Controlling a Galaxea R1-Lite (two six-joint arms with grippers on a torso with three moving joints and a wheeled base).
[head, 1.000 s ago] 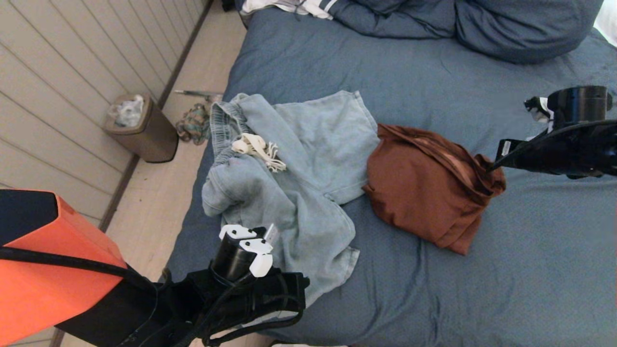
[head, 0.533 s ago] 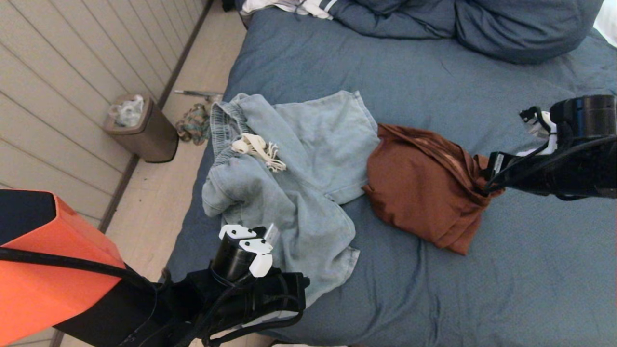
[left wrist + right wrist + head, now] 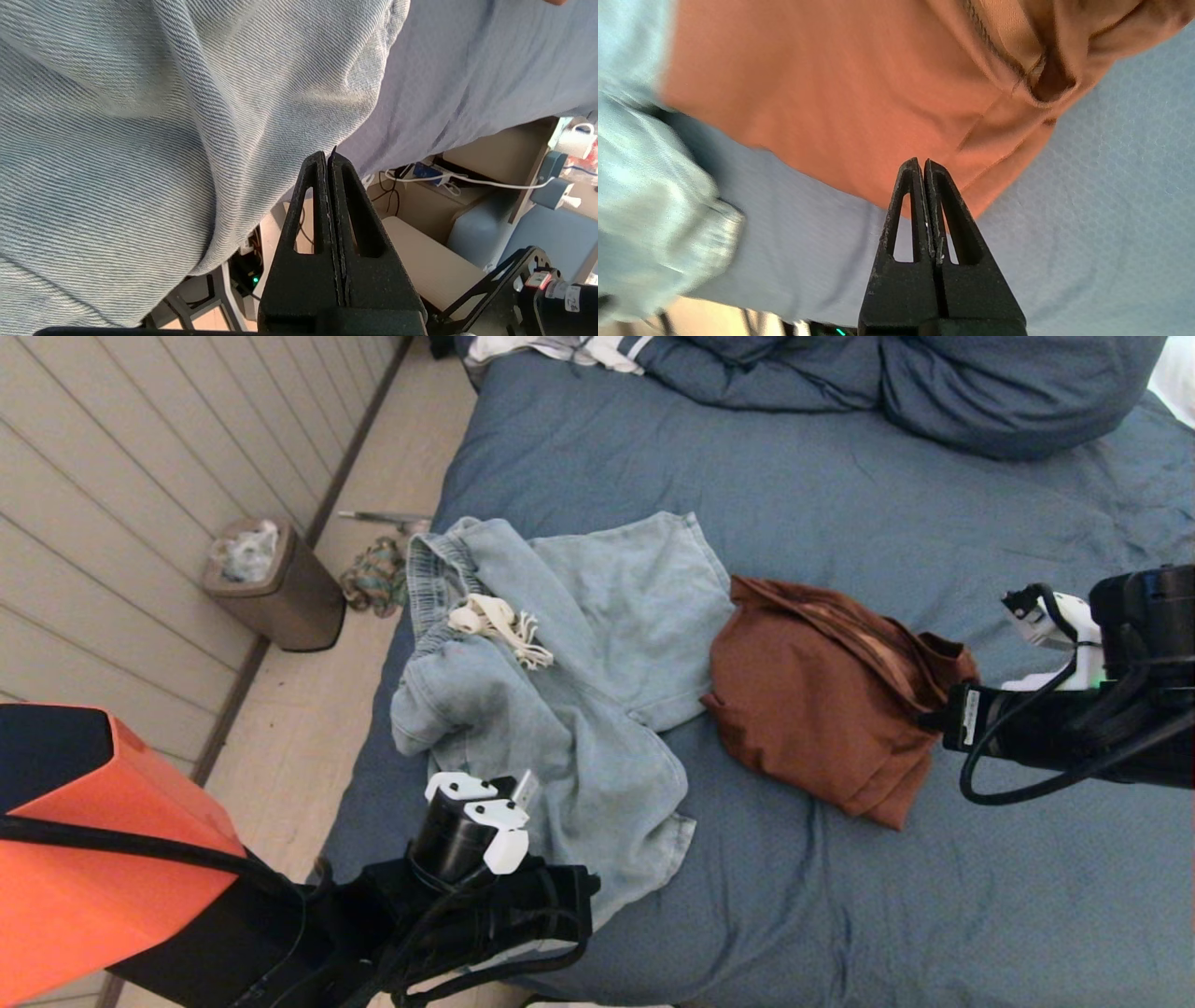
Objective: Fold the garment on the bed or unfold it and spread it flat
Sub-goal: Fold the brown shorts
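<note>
Bed (image 3: 840, 485), slate-blue: rust-brown garment (image 3: 822, 700) mid-bed beside pale denim garment (image 3: 569, 691) near its edge; right gripper (image 3: 923, 163) pinched empty at the brown hem, seemingly to regrasp; left gripper (image 3: 328, 156) clamped empty, parked above the denim's near edge

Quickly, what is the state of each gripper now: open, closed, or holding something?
Left gripper: closed, holding nothing, beside the blue shorts.
Right gripper: closed, holding nothing, near the brown garment.
</note>
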